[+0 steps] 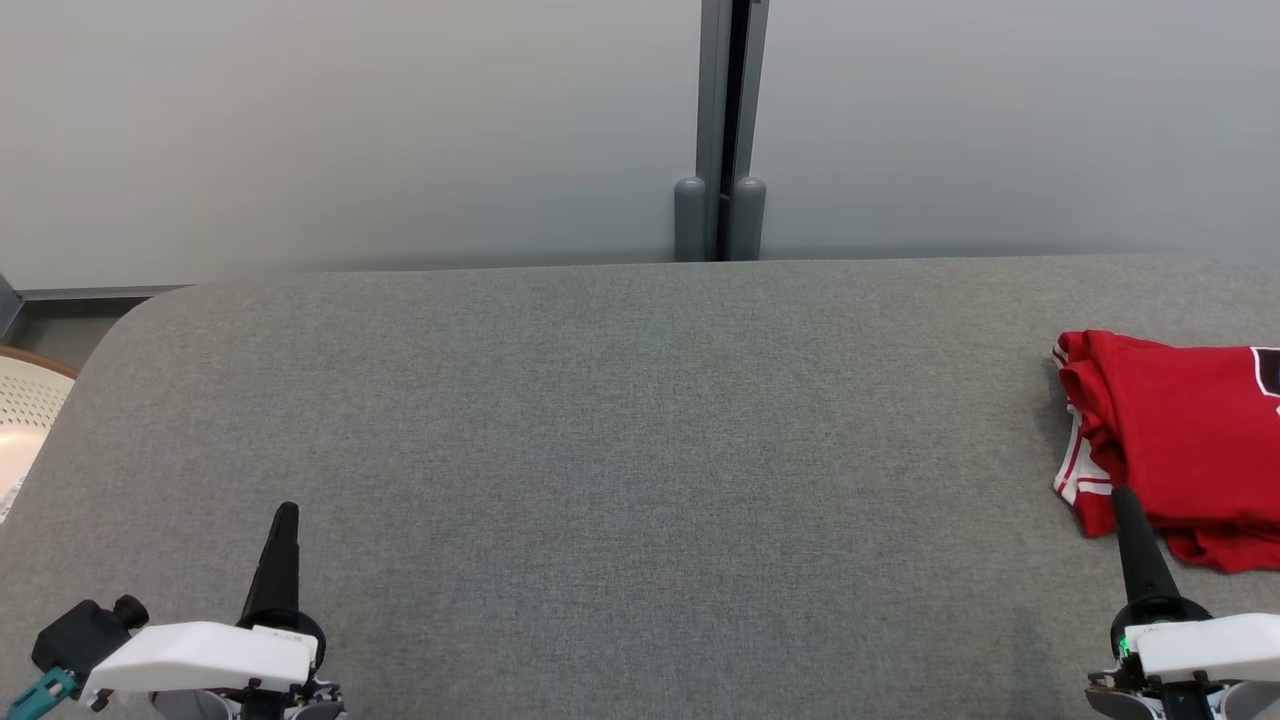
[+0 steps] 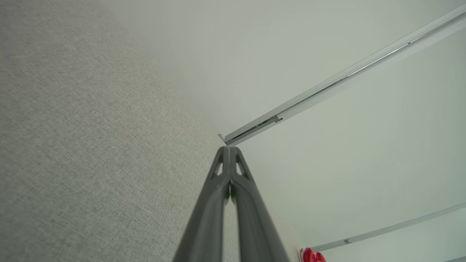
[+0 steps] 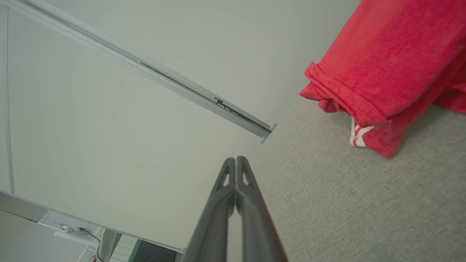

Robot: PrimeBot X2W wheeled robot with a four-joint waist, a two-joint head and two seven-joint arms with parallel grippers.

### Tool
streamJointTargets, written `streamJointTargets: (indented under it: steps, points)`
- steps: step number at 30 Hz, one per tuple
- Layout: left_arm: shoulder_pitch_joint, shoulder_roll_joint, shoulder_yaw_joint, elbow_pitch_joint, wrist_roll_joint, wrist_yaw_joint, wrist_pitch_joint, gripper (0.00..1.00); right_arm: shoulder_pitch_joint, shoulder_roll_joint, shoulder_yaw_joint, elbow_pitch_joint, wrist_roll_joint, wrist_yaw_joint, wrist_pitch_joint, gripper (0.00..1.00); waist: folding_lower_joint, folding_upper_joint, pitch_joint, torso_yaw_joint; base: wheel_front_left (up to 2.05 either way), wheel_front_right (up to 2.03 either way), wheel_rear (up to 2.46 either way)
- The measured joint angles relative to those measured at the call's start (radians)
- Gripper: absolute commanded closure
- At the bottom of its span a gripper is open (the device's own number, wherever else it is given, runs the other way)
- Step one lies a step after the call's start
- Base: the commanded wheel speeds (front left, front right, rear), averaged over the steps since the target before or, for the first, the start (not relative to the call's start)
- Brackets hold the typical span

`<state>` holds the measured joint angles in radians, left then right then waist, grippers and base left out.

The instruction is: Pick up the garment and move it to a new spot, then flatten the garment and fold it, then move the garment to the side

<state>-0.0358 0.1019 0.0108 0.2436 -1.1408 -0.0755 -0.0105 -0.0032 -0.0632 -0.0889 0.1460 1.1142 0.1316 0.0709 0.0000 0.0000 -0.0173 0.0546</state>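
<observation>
- Red garment (image 1: 1175,430) sits at the right edge of the head view, mid-height, on the grey fabric table (image 1: 600,450). Its right part is cut off by the frame, so its full shape is unclear.
- White stripes show on its left hem. A dark print at the frame edge is too cropped to read.
- In the left wrist view only a small red scrap of the garment (image 2: 311,255) shows at the bottom edge.
- In the right wrist view the garment (image 3: 382,62) is bunched in folds at upper right and cut off at the top and right.
- A pale perforated object (image 1: 20,410) at the left edge is mostly out of frame, and I can't identify it.
- Left gripper (image 1: 286,512) is at lower left, its fingers pointing up the frame over bare table. The wrist view shows the left gripper (image 2: 229,148) pinched together and holding nothing.
- Right gripper (image 1: 1122,495) is at lower right, and its tip overlaps the garment's lower-left corner in the head view.
- In the wrist view the right gripper (image 3: 236,159) is pressed closed and empty, with bare grey cloth between it and the garment.
- The right white wrist housing is cropped by the right edge of the head view.
</observation>
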Motion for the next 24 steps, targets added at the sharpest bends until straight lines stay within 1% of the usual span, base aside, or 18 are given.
streamJointTargets:
  steps: [24]
  points:
    - [-0.031,-0.024,0.046,0.001,-0.214,-0.024,0.056,1.00,-0.044,0.007,-0.011,0.044,0.224,-0.001,0.019,1.00,0.0000,0.0000,0.008,-0.022,0.00,0.00,0.00]
